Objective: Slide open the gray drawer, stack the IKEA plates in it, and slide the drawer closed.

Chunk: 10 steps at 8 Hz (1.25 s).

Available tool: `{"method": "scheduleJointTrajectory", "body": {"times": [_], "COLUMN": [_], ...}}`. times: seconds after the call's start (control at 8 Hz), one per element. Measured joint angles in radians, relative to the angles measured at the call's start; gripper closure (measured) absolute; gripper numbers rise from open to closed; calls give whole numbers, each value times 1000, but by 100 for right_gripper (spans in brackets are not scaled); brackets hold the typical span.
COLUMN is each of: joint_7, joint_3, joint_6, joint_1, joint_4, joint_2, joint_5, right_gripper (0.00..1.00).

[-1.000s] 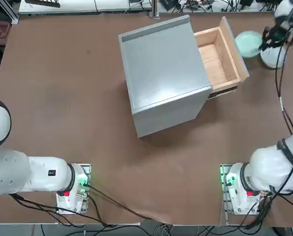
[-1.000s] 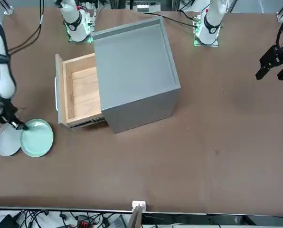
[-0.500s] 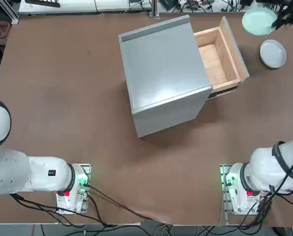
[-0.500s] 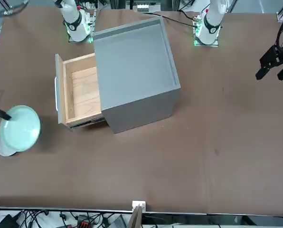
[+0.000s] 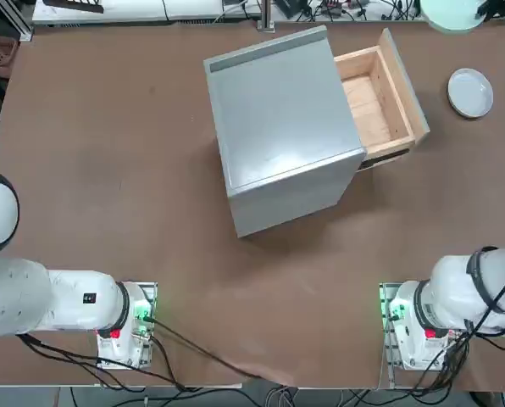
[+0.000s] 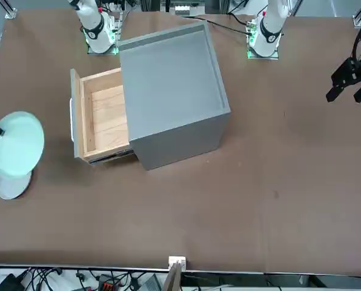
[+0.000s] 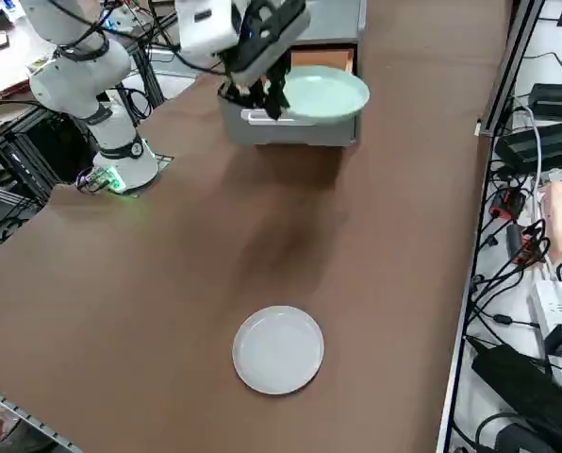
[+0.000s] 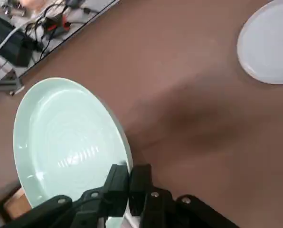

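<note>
Mint plate (image 8: 65,147) is up in the air, pinched at its rim by the right gripper (image 8: 127,178), fingers clamped shut on the edge. Looks light, stiff, smooth & prob. slippery; a thin rim hold lets it tilt or slip, so keep it level. White plate (image 7: 279,348) lies flat on the table (image 7: 168,264), well apart from the gray drawer (image 5: 380,97), which stands pulled open & empty, wood bottom showing, beside the gray cabinet (image 5: 278,127). Rim is the only real place to grab either plate
</note>
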Motion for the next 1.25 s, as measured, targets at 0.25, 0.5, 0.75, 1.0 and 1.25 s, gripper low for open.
{"method": "scheduleJointTrajectory", "body": {"times": [0.25,0.5,0.75,1.0,1.25], "joint_7": [0,0,-1,4,6], "joint_3": [5,8,9,11,11], "joint_6": [-17,-16,-14,-7,2], "joint_1": [82,163,232,312,361], "joint_4": [-71,-183,-256,-288,-305], "joint_2": [-65,-127,-166,-178,-178], "joint_5": [-1,-9,-66,-126,-131], "right_gripper": [100,100,100,100,100]}}
